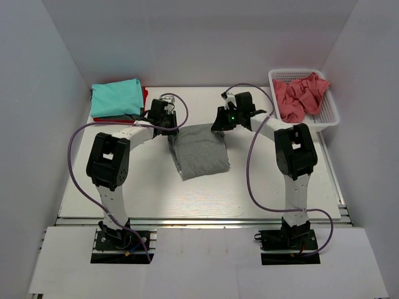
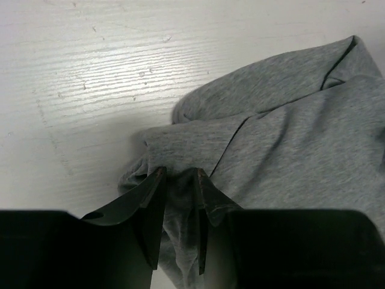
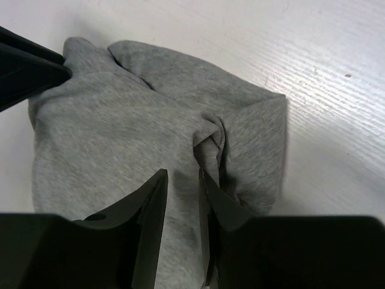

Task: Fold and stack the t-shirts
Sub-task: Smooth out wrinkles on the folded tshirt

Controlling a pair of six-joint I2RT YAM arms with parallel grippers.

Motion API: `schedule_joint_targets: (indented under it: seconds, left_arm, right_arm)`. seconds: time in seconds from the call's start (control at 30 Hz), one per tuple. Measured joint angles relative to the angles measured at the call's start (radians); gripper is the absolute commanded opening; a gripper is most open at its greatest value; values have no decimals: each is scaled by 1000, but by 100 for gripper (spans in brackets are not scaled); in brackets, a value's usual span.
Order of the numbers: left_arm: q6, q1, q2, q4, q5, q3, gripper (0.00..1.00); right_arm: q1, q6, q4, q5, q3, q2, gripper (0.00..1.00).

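Note:
A grey t-shirt lies partly folded in the middle of the table. My left gripper is at its far left corner, jaws closing on a bunched fold of the grey cloth, seen in the left wrist view. My right gripper is at its far right corner, and the right wrist view shows its jaws still part open on the grey cloth beside a twisted crease. A folded teal t-shirt lies on a red one at the far left. A coral-pink t-shirt is crumpled in the basket.
A white mesh basket stands at the far right corner. White walls close in the table on the left, back and right. Purple cables loop from both arms. The bare white table top extends in front of the grey shirt.

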Motion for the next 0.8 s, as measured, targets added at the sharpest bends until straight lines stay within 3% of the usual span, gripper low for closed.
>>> schedule_joint_targets:
  seconds: [0.03,0.13,0.17,0.2,0.23,0.27,0.3,0.53,0.8]
  left_arm:
    - [0,1,2,-3,0,0,35]
    - [-1,4,2,-5,1,0,22]
    - [-1,4,2,-5,3,0,8]
    - [-4,4,2,-5,8,0,0]
    - [-1,4,2,-5,12,0,0]
    - [0,5,2,-3,17,0,0]
    - [3,6,2,-2,23,0,0]
    - [-2,11,-32,37,24,-51,0]
    - [-8,20,-183,50,-55,-109,0]
  right_arm:
    - [0,0,-5,-6,5,11,32]
    - [0,3,-15,-33,24,39,27]
    - [0,6,-15,-47,30,44,25]
    - [0,11,-13,-64,34,47,23]
    - [0,16,-9,-81,35,49,19]
    - [0,24,-4,-100,35,49,4]
    - [1,29,2,-115,35,49,0]
    - [1,60,45,-125,36,47,0]
    - [1,81,86,-47,-25,-18,0]
